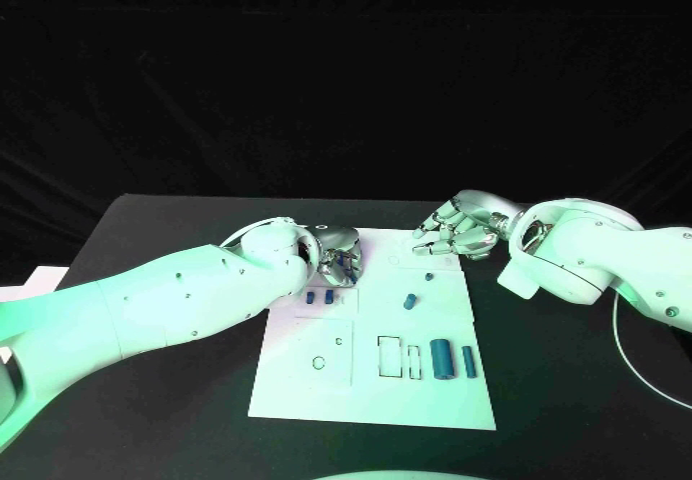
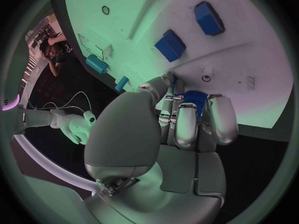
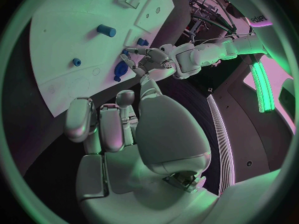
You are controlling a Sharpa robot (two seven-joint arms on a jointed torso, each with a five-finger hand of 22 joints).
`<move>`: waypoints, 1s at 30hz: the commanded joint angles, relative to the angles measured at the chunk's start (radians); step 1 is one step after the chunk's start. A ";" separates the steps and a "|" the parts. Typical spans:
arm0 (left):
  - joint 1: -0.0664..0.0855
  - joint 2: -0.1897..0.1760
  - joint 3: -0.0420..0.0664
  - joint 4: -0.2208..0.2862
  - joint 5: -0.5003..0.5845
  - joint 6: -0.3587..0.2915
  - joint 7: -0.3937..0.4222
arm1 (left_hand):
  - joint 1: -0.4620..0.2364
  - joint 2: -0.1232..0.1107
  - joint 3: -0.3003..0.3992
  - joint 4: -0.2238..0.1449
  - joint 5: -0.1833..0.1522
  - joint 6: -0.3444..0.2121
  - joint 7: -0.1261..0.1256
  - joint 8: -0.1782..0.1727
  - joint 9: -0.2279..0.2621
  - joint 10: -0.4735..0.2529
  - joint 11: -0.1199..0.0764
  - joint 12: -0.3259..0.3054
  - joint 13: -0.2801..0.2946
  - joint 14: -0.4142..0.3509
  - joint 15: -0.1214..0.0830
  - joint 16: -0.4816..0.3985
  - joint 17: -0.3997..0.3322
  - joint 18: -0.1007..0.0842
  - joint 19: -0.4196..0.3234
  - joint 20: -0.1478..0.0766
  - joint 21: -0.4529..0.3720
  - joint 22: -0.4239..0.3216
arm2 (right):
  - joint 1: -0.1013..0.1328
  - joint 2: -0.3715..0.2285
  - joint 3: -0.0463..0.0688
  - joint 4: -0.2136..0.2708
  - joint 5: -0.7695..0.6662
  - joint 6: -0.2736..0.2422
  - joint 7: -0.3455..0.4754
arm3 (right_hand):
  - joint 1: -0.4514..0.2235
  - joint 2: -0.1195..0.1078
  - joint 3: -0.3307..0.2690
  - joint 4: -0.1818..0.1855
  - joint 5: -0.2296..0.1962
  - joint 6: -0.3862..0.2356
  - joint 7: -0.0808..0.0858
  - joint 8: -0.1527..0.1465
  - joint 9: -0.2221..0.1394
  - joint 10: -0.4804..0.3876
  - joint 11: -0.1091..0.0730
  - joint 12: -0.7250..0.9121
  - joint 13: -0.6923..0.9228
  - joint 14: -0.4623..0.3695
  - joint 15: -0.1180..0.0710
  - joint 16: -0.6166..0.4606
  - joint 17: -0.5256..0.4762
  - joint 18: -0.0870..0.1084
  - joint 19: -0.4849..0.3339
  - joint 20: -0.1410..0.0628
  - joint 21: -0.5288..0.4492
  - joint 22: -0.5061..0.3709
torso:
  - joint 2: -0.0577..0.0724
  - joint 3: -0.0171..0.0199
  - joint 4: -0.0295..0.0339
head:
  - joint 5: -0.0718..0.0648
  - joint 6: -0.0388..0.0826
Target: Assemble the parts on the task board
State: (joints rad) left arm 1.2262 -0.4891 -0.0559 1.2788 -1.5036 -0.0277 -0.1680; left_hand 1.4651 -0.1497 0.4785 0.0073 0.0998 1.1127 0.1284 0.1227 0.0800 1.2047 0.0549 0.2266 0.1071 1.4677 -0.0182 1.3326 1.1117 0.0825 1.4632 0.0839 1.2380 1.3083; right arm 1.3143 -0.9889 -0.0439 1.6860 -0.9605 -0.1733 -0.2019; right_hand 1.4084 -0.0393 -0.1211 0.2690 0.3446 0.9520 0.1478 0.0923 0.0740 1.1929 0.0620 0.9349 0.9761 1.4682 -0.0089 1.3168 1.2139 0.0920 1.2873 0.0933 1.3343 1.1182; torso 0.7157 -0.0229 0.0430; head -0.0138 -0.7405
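Observation:
The white task board (image 1: 378, 400) lies in the middle of the table. My left hand (image 1: 339, 262) hovers over its far left part and pinches a small blue part (image 2: 193, 97) between the thumb and curled fingers. Just in front of it two blue blocks (image 1: 319, 297) sit on the board. A short blue peg (image 1: 413, 300) lies mid-board. A thick blue cylinder (image 1: 440, 360) and a thinner one (image 1: 469, 361) lie at the near right. My right hand (image 1: 459, 232) hangs over the board's far right corner, fingers loosely bent and holding nothing.
Outlined slots (image 1: 389, 357) and a ring outline (image 1: 319, 364) mark the board's near half. Black table (image 1: 173, 420) surrounds the board. A white cable (image 1: 635, 350) runs along the right side. A pale sheet (image 1: 36, 278) lies at the left edge.

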 commanded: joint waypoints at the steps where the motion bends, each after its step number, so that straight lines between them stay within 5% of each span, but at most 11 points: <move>1: -0.004 0.001 -0.003 0.001 -0.007 -0.010 0.006 | -0.002 0.012 0.006 -0.002 -0.001 0.011 0.001 0.005 0.001 0.011 0.000 0.003 0.003 0.023 -0.009 0.001 -0.003 -0.012 0.021 -0.008 0.007 0.038 | -0.001 0.001 0.000 0.002 -0.003 0.012 0.009 | 0.001 0.004 -0.007 0.001 0.005 0.004 0.000 0.007 0.001 0.003 -0.001 0.003 0.001 0.027 -0.005 -0.006 -0.001 0.007 -0.006 0.002 -0.003 -0.001 | 0.000 0.0002 0.0000 | 0.001 0.000; 15: -0.006 -0.029 0.007 0.024 0.063 -0.060 0.002 | -0.008 0.013 0.008 -0.003 -0.001 0.017 0.002 0.005 0.001 0.016 0.000 0.000 0.006 0.021 -0.010 -0.004 -0.016 -0.015 0.024 -0.010 0.017 0.045 | -0.001 0.003 0.000 0.000 -0.002 0.012 0.010 | 0.001 0.004 -0.007 0.002 0.005 0.005 0.000 0.007 0.001 0.003 -0.001 0.003 0.001 0.027 -0.005 -0.007 -0.002 0.007 -0.006 0.002 -0.004 -0.002 | -0.002 0.0000 0.0004 | 0.001 0.009; 25: -0.005 -0.106 0.050 0.094 0.145 -0.082 -0.006 | -0.011 0.013 0.009 -0.004 -0.001 0.019 0.003 0.004 0.001 0.015 0.000 -0.003 0.006 0.021 -0.009 -0.003 -0.016 -0.015 0.024 -0.010 0.018 0.047 | -0.001 0.004 0.000 -0.002 -0.001 0.013 0.012 | 0.001 0.004 -0.007 0.002 0.005 0.005 0.000 0.007 0.001 0.003 -0.001 0.003 0.001 0.027 -0.005 -0.007 -0.002 0.007 -0.006 0.002 -0.004 -0.002 | -0.001 0.0011 0.0006 | 0.005 0.018; 30: -0.002 -0.154 0.062 0.122 0.187 -0.074 -0.014 | -0.014 0.011 0.010 -0.005 -0.001 0.021 0.004 0.003 0.001 0.013 0.002 -0.007 0.006 0.021 -0.009 -0.002 -0.015 -0.015 0.024 -0.010 0.019 0.047 | -0.001 0.001 0.000 -0.002 -0.001 0.014 0.011 | 0.001 0.004 -0.007 0.002 0.005 0.005 0.000 0.007 0.001 0.003 -0.001 0.003 0.001 0.027 -0.005 -0.007 -0.002 0.007 -0.006 0.002 -0.004 -0.002 | 0.000 0.0005 0.0002 | 0.006 0.019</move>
State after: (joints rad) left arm 1.2229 -0.6388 0.0049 1.3937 -1.3776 -0.0956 -0.1737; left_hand 1.4575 -0.1422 0.4821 0.0036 0.0996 1.1253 0.1333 0.1256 0.0799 1.2114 0.0553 0.2263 0.1120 1.4658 -0.0232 1.3326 1.0962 0.0831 1.4668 0.0804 1.2547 1.3078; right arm 1.3142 -0.9873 -0.0439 1.6835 -0.9599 -0.1728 -0.1994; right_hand 1.4082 -0.0395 -0.1240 0.2718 0.3446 0.9520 0.1478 0.0963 0.0736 1.1930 0.0620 0.9349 0.9763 1.4682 -0.0089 1.3128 1.2139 0.0920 1.2873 0.0933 1.3343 1.1183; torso 0.7142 -0.0221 0.0437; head -0.0085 -0.7222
